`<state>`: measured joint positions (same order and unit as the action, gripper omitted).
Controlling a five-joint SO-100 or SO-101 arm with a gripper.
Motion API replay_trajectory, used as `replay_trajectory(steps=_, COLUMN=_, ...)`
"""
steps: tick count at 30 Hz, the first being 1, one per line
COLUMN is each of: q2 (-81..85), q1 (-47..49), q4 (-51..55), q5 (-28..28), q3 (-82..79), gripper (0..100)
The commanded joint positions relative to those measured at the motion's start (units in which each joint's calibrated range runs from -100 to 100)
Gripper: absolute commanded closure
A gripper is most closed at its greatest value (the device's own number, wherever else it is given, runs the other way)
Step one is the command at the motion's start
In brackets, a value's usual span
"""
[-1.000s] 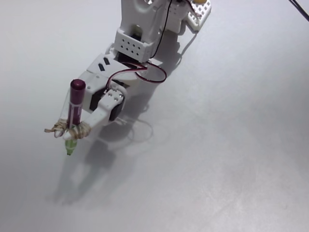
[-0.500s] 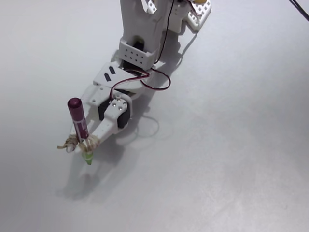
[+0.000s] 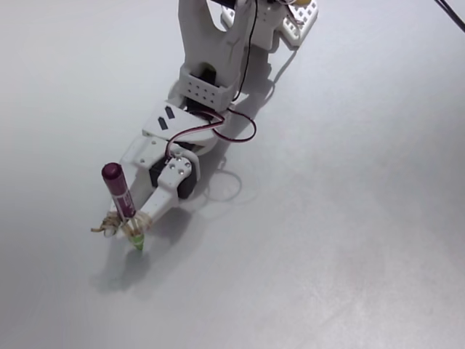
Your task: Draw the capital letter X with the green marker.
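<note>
on white table (image 3: 349, 240), pincer (image 3: 129, 227) gripping green marker (image 3: 121, 200), tip down

White plastic arm (image 3: 207, 80), black motors, red and black cables (image 3: 218, 131), visible screws

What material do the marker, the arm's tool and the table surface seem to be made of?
The green marker looks like smooth plastic: glossy purple barrel, green tip. The tool seems to be matte white printed plastic, with tan bands, perhaps rubber, tying the marker on. The table is plain, matte and light grey; its material is unclear.
</note>
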<state>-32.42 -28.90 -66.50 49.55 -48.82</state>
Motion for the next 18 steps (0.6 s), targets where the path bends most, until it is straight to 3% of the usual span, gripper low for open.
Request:
replay_trajectory(steps=1, q2=0.15, q1=0.20, q4=-1.54, q5=-0.29, q3=0.91, gripper=99)
replay_trajectory(steps=8, q2=-0.09, q1=0.49, q4=-2.69, q5=-0.49, q3=-0.62, gripper=99)
replay_trajectory(steps=18, q2=6.05, q1=6.77, q4=-8.33, q5=-1.22, q3=-14.63, gripper=99)
